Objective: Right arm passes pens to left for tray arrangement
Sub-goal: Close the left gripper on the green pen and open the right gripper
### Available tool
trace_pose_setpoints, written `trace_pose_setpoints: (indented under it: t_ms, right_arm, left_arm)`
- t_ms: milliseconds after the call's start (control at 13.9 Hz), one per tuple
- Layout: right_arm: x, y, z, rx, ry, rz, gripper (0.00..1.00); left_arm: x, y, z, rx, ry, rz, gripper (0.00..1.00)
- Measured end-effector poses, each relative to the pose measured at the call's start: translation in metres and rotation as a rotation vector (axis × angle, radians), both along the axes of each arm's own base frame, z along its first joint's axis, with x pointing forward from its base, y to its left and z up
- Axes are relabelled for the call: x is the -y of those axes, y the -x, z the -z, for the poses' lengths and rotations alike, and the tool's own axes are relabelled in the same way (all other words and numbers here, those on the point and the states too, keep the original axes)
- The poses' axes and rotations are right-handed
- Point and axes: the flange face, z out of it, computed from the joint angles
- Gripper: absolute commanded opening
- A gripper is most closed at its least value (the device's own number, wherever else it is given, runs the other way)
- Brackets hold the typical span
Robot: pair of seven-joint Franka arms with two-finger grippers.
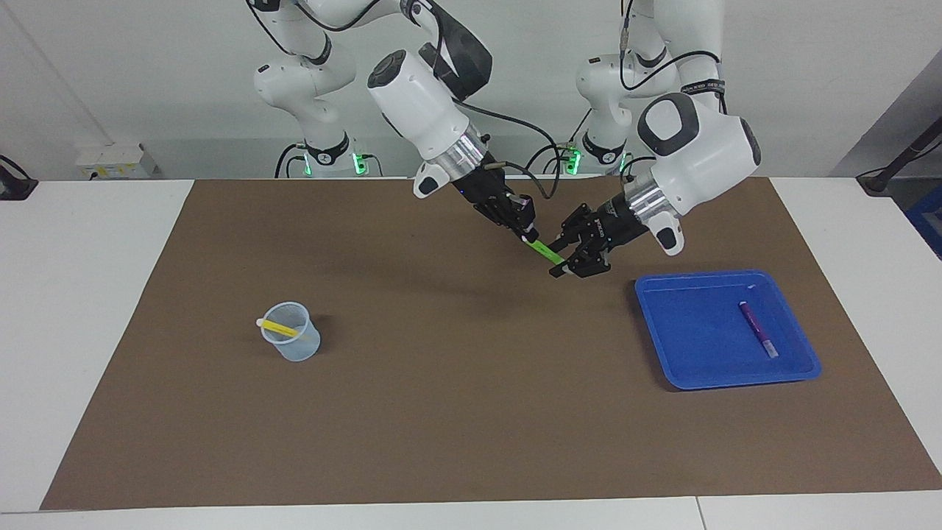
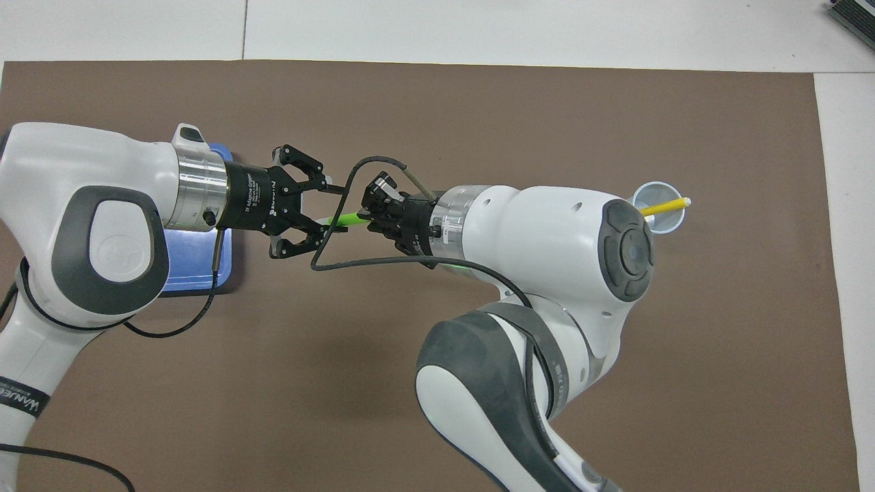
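1. Slim green marker pen (image 1: 545, 252), whitish end hidden, tilted in the air over the brown mat.
2. Slim purple marker pen (image 1: 757, 329), flat in shallow bright blue plastic tray (image 1: 706, 372).
3. Slim yellow marker pen (image 1: 277, 326), leaning in the cup.

Off-task items on the white surface (image 1: 96, 294)

A large brown rectangular paper mat (image 1: 456, 412) covers most of the surface. A small translucent bluish plastic cup (image 1: 293, 343) stands upright on the mat toward the right arm's end. A white box with yellow labels (image 1: 118, 160) sits by the wall.
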Motion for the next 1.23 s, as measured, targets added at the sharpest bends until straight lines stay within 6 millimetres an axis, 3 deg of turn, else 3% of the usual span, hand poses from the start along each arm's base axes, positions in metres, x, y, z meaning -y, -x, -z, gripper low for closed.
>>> trace_pose_setpoints:
  t_ms: [361, 433, 505, 1154, 1226]
  right_arm:
    - [0.0003, -0.0004, -0.0003, 0.002, -0.001, 0.002, 0.11]
    - [0.0005, -0.0005, -0.0003, 0.002, -0.001, 0.002, 0.11]
    - [0.0005, -0.0005, -0.0003, 0.002, -0.001, 0.002, 0.11]
    - [-0.0042, 0.0024, -0.0006, 0.003, -0.004, -0.004, 0.13]
    - [-0.0057, 0.0031, -0.0006, 0.002, -0.008, -0.004, 0.28]
  left_arm:
    - [-0.0010, 0.0017, -0.0014, -0.007, 0.001, 0.007, 0.29]
    - [-0.0011, 0.0021, -0.0010, -0.009, 0.001, 0.009, 0.21]
    - [-0.0010, 0.0023, -0.0009, -0.010, 0.001, 0.010, 0.00]
    - [-0.0069, 0.0035, 0.0000, 0.009, 0.004, 0.063, 0.00]
    - [-0.0092, 0.0034, -0.0003, 0.011, 0.005, 0.070, 0.00]
